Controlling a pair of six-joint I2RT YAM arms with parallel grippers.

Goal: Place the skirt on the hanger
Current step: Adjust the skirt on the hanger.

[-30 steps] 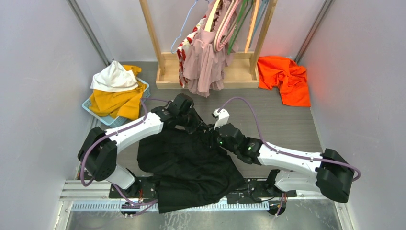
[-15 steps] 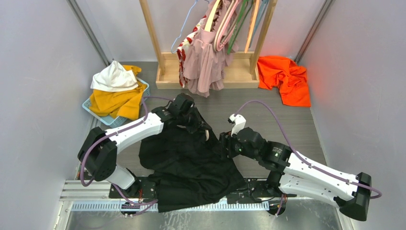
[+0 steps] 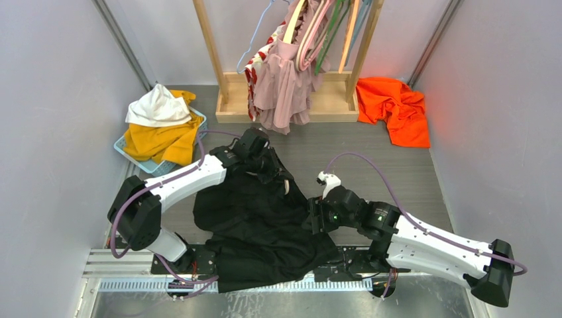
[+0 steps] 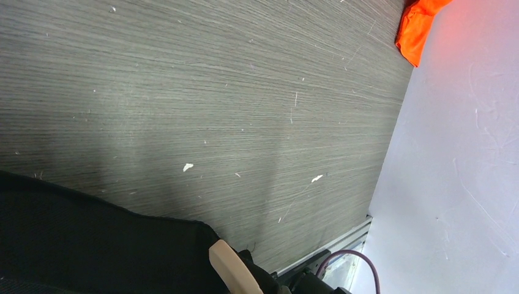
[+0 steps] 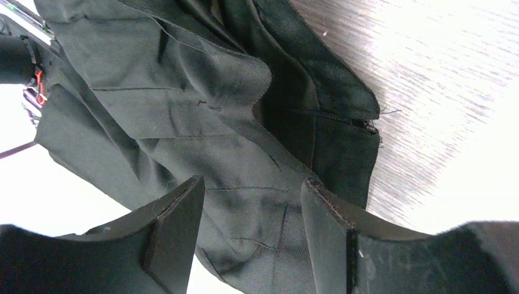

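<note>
Currently: skirt flat on table, right jaws apart above it

- Position of item: the black woven-fabric skirt [image 3: 258, 228] lies spread on the grey wood-grain table [image 3: 378, 156], between the two arm bases. Its near hem lies over the metal rail [image 3: 119, 285] at the front edge.
- At the skirt's right edge sits the right gripper [image 3: 311, 217]. In the right wrist view its two dark fingers [image 5: 174, 226] stand well apart, released, with nothing between them. Creased skirt panels [image 5: 183, 92] lie below the gap, with bare table to the right.
- At the skirt's far edge, over dark cloth, sits the left gripper [image 3: 275, 171]. Cannot tell whether it is clenched or loose: neither the overhead view nor its own wrist view shows the fingertips.
- Left wrist view: the skirt edge [image 4: 92, 245] fills the bottom left. A beige rounded hanger end [image 4: 231, 269] pokes out at the cloth's corner, touching it. Bare table lies above.
- Surroundings, far side: a wooden clothes rack [image 3: 222, 73] carries a pink frilled garment [image 3: 285, 83] and several coloured hangers.
- A crumpled orange cloth [image 3: 394, 109] lies just right of the rack base.
- A blue plastic basket [image 3: 139, 161] at far left holds a yellow cloth [image 3: 159, 140] with a white cloth [image 3: 156, 106] on top.
</note>
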